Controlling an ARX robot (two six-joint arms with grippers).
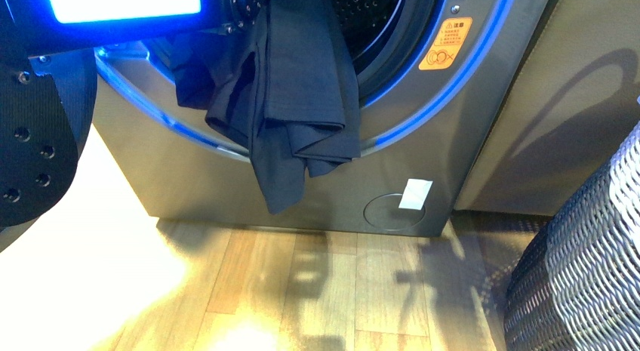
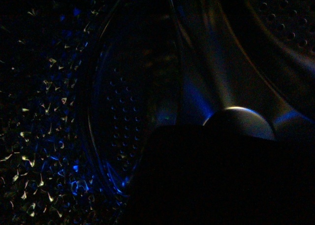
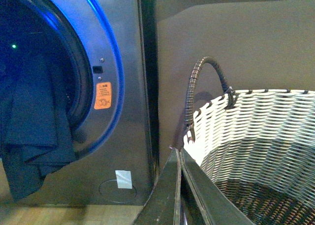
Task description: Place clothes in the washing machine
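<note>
From the front camera I see the clothes (image 1: 290,102) hanging half in and half out of the washing machine (image 1: 226,177): the upper part lies over the lip of the round opening, while several folded layers droop down the front panel, the lowest point ending short of the wooden floor (image 1: 302,290). The cloth looks soft, limp and light, so I expect it to sag and slide wherever I lift it, and a pinch on one layer may leave the rest behind. I'd take hold at the thick bunched folds just below the lip and push them inward. The left wrist view is nearly dark, so I cannot tell how the left claw stands. My right claw (image 3: 178,185) sits with its fingers pressed together, holding nothing, near the wicker basket (image 3: 256,131) on the right.
</note>
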